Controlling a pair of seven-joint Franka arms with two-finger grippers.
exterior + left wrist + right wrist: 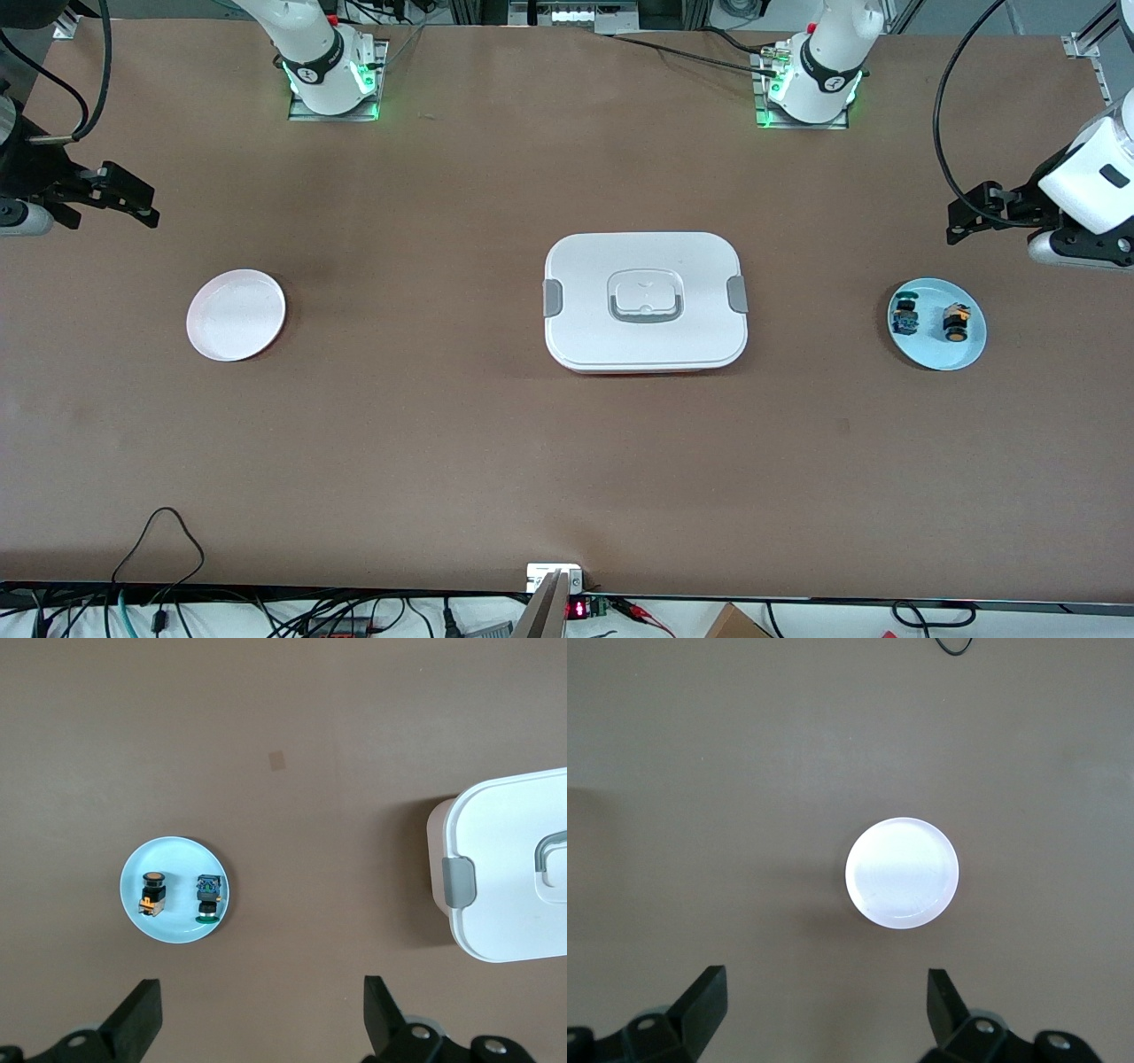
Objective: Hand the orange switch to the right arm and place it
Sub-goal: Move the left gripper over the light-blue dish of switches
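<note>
The orange switch (pixel 955 322) (pixel 152 892), a small black block with a round orange cap, lies on a light-blue plate (pixel 937 353) (pixel 177 855) toward the left arm's end of the table. My left gripper (pixel 966 217) (pixel 261 988) hangs open over bare table beside that plate, with nothing between its fingers. The right arm's gripper (pixel 142 204) (pixel 825 974) is open and empty too. It hangs over bare table beside a white plate (pixel 236 315) (pixel 902 873) at the right arm's end.
A dark switch with blue-green parts (pixel 905 315) (pixel 207 896) shares the blue plate with the orange one. A white lidded box (pixel 645 301) (pixel 514 868) with grey clips sits mid-table between the two plates. Cables run along the table edge nearest the front camera.
</note>
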